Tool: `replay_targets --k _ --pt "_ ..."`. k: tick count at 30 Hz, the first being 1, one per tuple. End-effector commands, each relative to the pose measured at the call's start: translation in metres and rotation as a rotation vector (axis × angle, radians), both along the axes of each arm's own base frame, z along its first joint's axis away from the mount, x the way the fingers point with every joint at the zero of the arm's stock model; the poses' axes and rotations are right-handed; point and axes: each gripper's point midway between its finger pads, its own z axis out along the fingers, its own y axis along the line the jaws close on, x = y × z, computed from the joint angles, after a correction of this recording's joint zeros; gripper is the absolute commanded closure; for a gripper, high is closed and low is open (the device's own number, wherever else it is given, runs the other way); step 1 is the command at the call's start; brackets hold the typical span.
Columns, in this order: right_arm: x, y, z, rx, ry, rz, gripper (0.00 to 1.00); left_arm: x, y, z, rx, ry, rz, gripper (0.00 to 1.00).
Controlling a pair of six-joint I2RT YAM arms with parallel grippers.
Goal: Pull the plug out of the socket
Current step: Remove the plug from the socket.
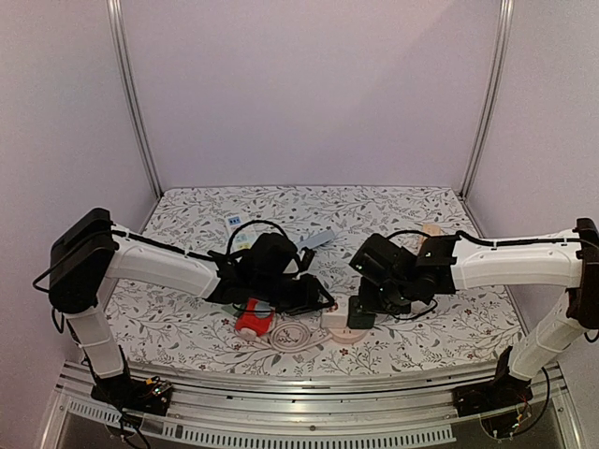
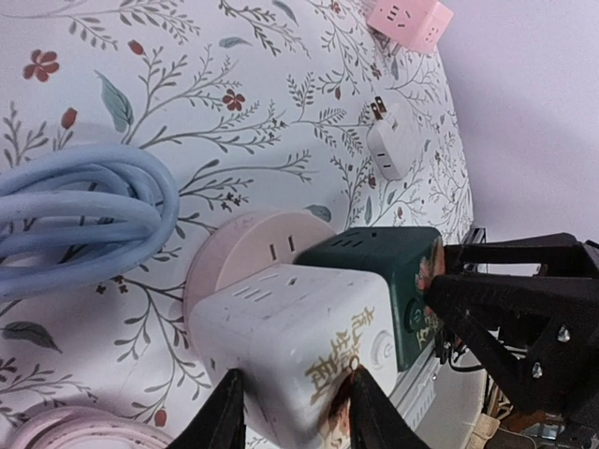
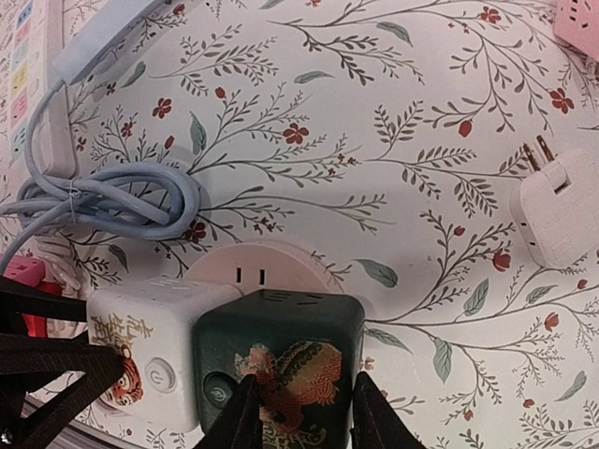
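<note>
Left gripper [image 2: 298,379]: black fingers, nearest the left wrist lens, clamped on either side of the white cube plug [image 2: 281,327]. Right gripper [image 3: 304,383]: black fingers placed around but not yet closed on the dark green cube plug [image 3: 281,327], whose near face bore a red-and-gold ornament. Both cubes stood side by side, touching, seated on the round socket [image 3: 271,267]. This was a pale pink disc lying flat on the floral tablecloth [image 3: 374,112] near the front edge, between the two arms; one pair of slots on the disc showed uncovered behind the cubes. Blue cable [image 3: 112,201]: coiled and tied, just beside the disc. White two-pin adapter [image 3: 562,215]: lying loose, apart from the disc. Pink cube [image 2: 412,21]: farther off, near the cloth's edge by the wall. Red-and-white item [image 1: 251,323]: under the left arm, kind unclear.
</note>
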Motion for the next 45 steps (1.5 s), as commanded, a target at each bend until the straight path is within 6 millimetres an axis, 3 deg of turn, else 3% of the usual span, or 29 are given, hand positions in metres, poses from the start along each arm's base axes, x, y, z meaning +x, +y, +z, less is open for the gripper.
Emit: replay_targets --k 1,8,12,17,21,33,45 --pt "-0.003 0.023 0.021 0.051 -0.030 0.050 0.66 -0.024 0.018 -0.050 0.162 0.065 -0.040 0.64" --pt "-0.010 0.000 0.022 -0.013 -0.044 0.049 0.41 -0.026 0.025 -0.048 0.196 0.060 -0.042 0.63" --pt "-0.012 -0.008 0.025 -0.023 -0.053 0.047 0.33 -0.022 0.024 -0.035 0.190 0.029 -0.043 0.55" --pt "-0.010 -0.002 0.023 -0.045 -0.043 0.064 0.25 -0.015 0.024 -0.009 0.168 -0.031 -0.031 0.43" --pt "-0.008 0.004 0.016 -0.074 -0.026 0.070 0.22 -0.014 0.022 0.003 0.153 -0.057 -0.043 0.35" --pt "-0.004 0.004 0.000 -0.120 -0.012 0.047 0.18 -0.022 0.003 -0.001 0.096 -0.034 -0.120 0.26" --pt "0.000 0.005 -0.008 -0.160 -0.015 0.033 0.25 -0.022 -0.003 -0.009 0.100 -0.016 -0.128 0.43"
